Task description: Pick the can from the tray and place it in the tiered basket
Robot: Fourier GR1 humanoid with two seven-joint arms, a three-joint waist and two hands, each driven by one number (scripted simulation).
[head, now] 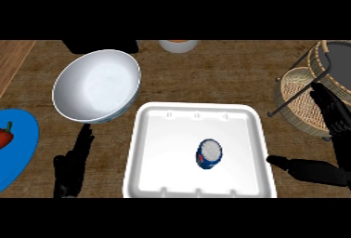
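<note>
From the head view, the can (209,154) stands inside the white tray (151,153), a little right of the tray's middle, blue-sided with a pale top. No hand touches it, so the pick has not begun; grasping, lifting and carrying it all remain to be done.

The right hand (328,139) is just beside the tray's right edge, fingers straight and spread wide from the thumb, holding nothing. The left hand (72,165) rests open left of the tray, fingers up.

The tiered basket (302,93), woven on a dark wire frame, sits at the table's (219,69) right edge, well apart from the can.

A white bowl (96,86) lies up-left of the tray, and a blue plate (17,144) shows at the left edge.

The can's side carries red and white marks, but no writing can be read.
</note>
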